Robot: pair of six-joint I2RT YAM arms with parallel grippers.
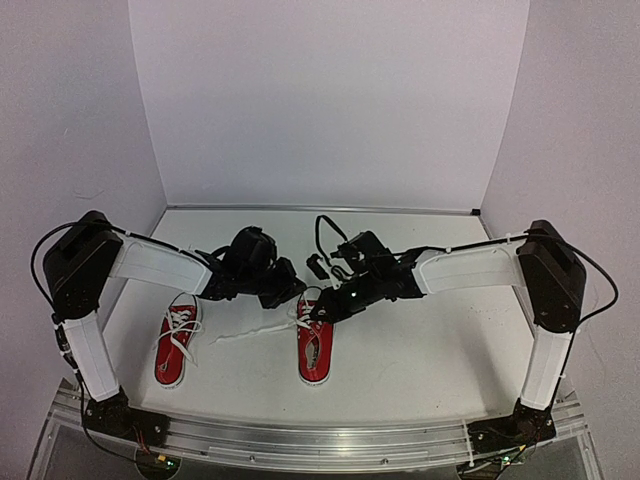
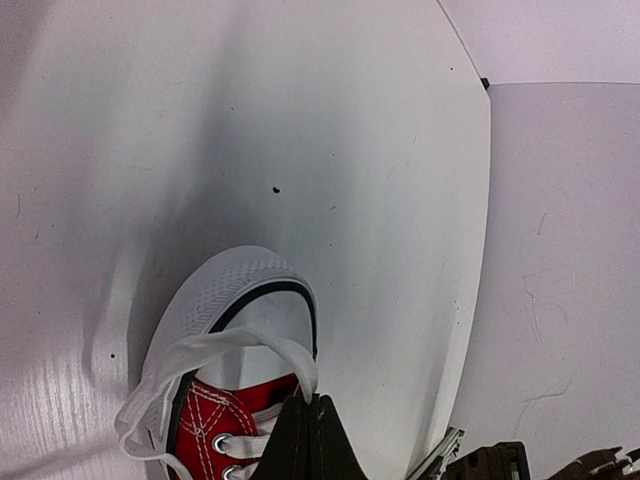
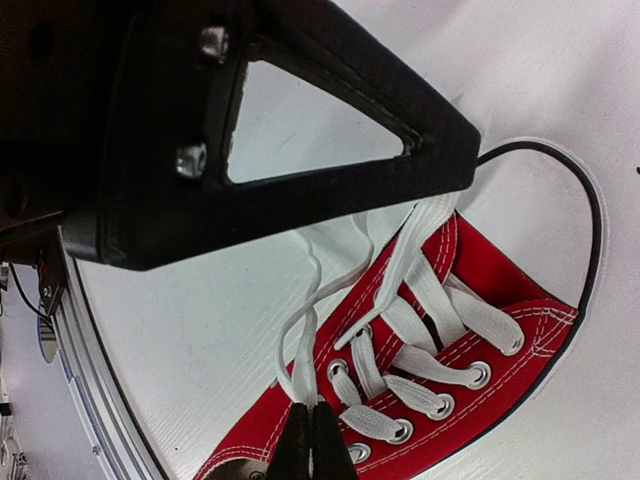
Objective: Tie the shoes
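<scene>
You're mid-tie on the shoe (image 1: 315, 352). Your left gripper (image 2: 305, 410) is pinched shut on a loop of lace (image 2: 230, 340); your right gripper (image 3: 309, 415) is shut on two strands (thin ones). The shoe sits just under both tips, toe ahead of the left. Next, I'd judge: pull apart evenly. The other shoe (image 1: 177, 348) lies well left, untied.

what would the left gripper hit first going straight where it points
The left gripper would likely meet the white toe cap of the shoe, just past the lace it pinches; depth unclear.
</scene>
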